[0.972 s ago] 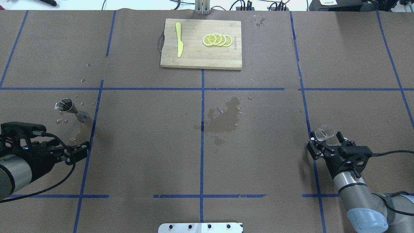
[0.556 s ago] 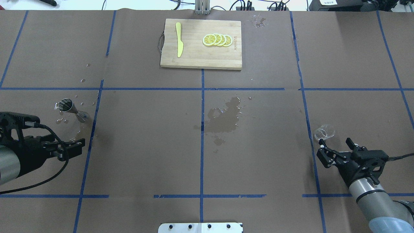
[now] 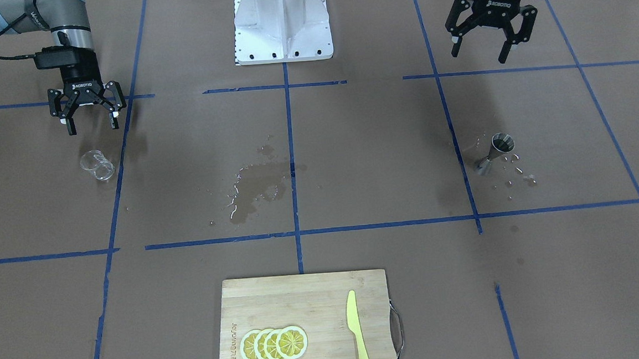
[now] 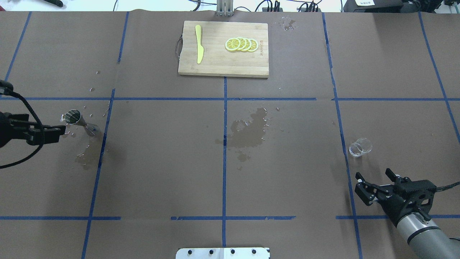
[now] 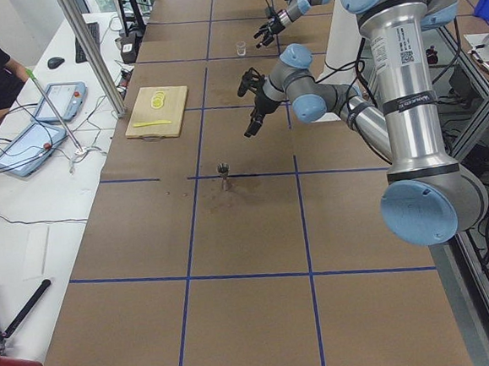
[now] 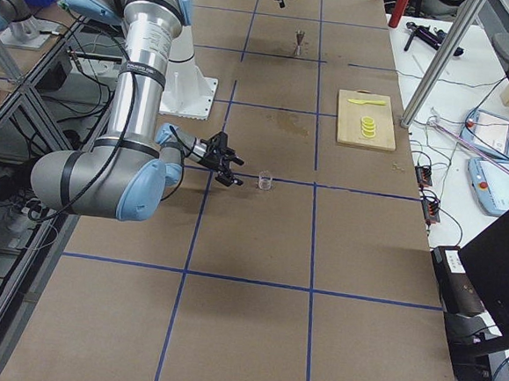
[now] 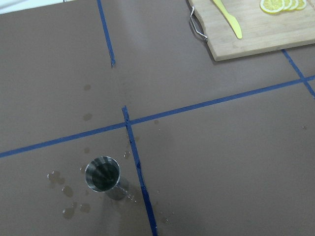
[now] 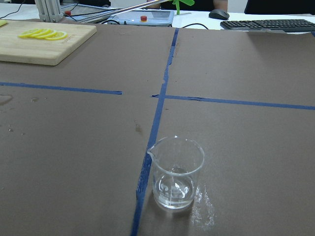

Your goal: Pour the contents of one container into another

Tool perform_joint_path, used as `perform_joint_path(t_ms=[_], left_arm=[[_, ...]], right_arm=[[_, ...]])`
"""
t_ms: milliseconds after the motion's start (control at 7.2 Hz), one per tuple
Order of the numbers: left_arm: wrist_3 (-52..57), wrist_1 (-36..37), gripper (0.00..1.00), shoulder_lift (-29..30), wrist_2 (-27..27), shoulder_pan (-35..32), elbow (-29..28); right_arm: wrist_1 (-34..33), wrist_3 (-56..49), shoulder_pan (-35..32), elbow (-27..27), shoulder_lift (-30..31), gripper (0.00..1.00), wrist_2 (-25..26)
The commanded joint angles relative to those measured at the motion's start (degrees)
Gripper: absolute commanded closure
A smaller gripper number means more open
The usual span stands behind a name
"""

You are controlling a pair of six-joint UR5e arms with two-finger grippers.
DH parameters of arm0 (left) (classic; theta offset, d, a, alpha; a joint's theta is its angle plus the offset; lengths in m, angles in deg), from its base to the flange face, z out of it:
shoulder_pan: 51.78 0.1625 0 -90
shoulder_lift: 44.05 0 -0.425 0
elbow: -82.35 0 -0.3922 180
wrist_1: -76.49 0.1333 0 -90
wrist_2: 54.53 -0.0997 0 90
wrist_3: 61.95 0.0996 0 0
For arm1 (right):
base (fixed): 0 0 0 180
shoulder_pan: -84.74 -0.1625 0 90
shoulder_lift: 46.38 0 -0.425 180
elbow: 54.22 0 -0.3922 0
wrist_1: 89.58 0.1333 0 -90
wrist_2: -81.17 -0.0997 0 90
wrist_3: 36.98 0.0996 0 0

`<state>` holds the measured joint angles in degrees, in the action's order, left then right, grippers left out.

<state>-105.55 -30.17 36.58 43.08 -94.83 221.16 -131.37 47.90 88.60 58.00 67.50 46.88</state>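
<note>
My right gripper (image 4: 373,175) hangs open and empty, on the near side of the small glass beaker (image 8: 175,172) and clear of it. The beaker stands upright on the right of the table, its base just beside a blue tape line (image 8: 147,162), its spout turned to the left in my wrist view. There seems to be only a little clear liquid in the bottom, and the paper beside it is wet.

My left gripper (image 3: 479,47) is open and empty too, held above the table on the near side of the steel jigger (image 7: 103,174). The jigger stands upright on the left, with droplets scattered around its foot.

The risks I see:
- The beaker is thin, wet glass. If I close on it off-centre or too low, it could slip between my fingers or skid on the damp paper.
- The jigger is narrow at the waist and stands on a small foot. A brush from one finger on the way in would likely tip it over.
- The two containers are well apart, with a dark puddle (image 4: 249,131) soaked into the paper at the table's middle. A carry across that stretch with any tilt would add to it.
- The jigger's mouth is small, so a quick tilt of the beaker could send liquid over its rim.

The cutting board (image 4: 215,63), with lemon slices (image 4: 241,44) and a yellow knife (image 4: 198,43), lies at the far edge, well out of my way.
</note>
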Motion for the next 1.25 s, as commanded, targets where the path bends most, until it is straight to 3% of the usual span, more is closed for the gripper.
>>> perform_joint_path(t_ms=[0,278,556,694,1111], left_arm=[[14.6,2.4,0.00,2.9,6.4,-10.8,-2.4],[27.5,2.3,0.00,8.3,11.9,-21.3,-11.2],[32.5,2.2,0.00,10.2,12.0,-22.3,-14.3],[32.6,1.9,0.00,11.3,12.2,-22.8,-15.5],[32.8,1.6,0.00,11.9,13.5,-24.0,-16.9]], right_arm=[[-1.0,-0.5,0.0,4.7,2.7,0.00,-2.4],[-1.3,-5.4,-1.2,8.5,3.5,0.00,-4.9],[-5.2,-13.6,-11.1,13.2,3.5,0.00,-16.8],[-7.1,-20.0,-20.9,16.0,2.8,0.00,-27.4],[-10.4,-36.2,-48.6,15.7,-2.2,0.00,-60.6]])
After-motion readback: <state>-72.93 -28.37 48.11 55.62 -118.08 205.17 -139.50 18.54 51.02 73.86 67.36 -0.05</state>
